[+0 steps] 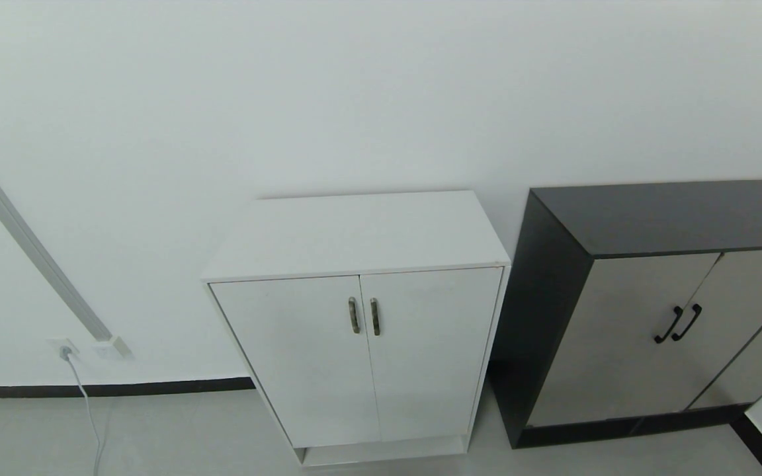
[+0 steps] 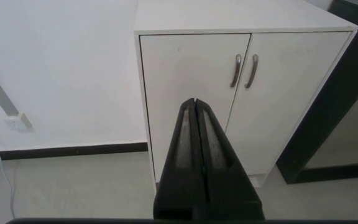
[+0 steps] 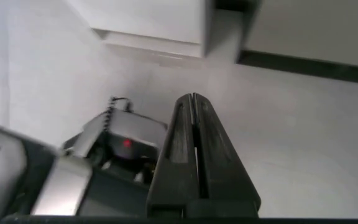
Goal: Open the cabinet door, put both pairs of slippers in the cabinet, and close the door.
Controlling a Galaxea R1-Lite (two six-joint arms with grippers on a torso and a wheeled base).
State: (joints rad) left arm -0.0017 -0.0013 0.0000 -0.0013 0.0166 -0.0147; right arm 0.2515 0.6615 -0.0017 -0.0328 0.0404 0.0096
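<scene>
White-fronted, the one white cabinet (image 1: 354, 238) we face has its two doors (image 1: 295, 357) shut, with two metal handles (image 1: 354, 315) side by side at the seam. Just right of it stands one black cabinet (image 1: 540, 297) with three dark handles (image 1: 667, 325). Our left gripper (image 2: 194, 102), fingers pressed together and empty, faces the doors. Our right gripper (image 3: 194, 96), likewise closed, hangs over the floor (image 3: 303, 124).
</scene>
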